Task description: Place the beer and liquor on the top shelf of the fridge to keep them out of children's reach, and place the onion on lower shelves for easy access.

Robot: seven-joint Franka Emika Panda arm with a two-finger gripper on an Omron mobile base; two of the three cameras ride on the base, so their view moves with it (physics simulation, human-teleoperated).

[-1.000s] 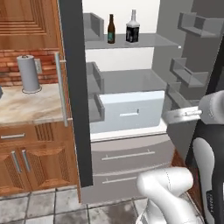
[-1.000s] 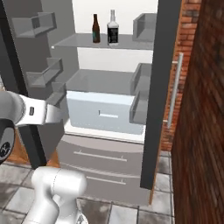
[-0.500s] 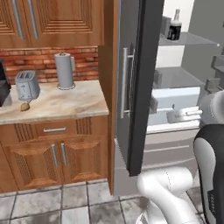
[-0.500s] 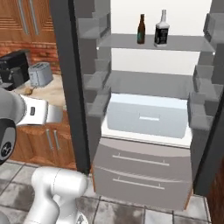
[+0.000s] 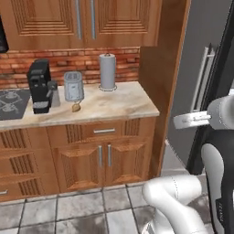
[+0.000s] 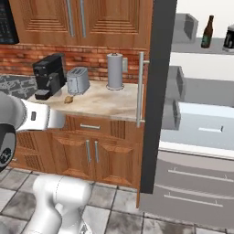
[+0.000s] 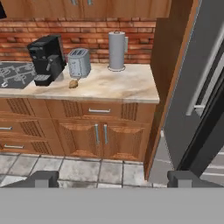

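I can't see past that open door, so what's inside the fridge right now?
On the top shelf of the fridge stand the beer and the liquor. Below are a white drawer and grey door bins. The drawer's contents are hidden.

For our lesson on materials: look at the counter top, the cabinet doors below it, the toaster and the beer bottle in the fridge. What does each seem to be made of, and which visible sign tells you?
Counter top: looks like polished stone, beige with mottled veins.
Cabinet doors: apparently wood, reddish-brown with grain lines and metal bar handles.
Toaster: probably brushed metal, plain silver-grey.
Beer bottle: seemingly dark brown glass, judging by its colour and long neck.
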